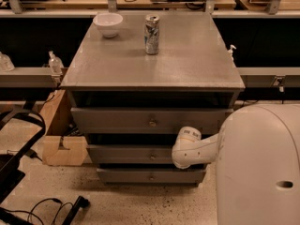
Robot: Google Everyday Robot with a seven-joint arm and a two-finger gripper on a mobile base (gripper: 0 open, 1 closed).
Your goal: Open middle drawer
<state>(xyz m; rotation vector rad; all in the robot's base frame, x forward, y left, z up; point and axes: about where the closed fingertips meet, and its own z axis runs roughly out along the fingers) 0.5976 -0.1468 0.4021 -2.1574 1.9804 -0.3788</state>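
Observation:
The middle drawer [124, 154] is the slim grey front with a small brass knob [152, 156], second of three in the grey cabinet. Above it is the taller top drawer [115, 120], below it the lowest slim drawer [124, 175]. My white arm reaches in from the right, and its rounded end covers the right part of the middle drawer's front. My gripper [180, 154] is at that end, just right of the knob, mostly hidden behind the arm's joint.
On the cabinet top [187, 64] stand a white bowl [108, 24] at the back left and a drink can [151, 27] at the back middle. My white body [262, 168] fills the lower right. A wooden box [58, 142] and cables [47, 207] lie on the floor at left.

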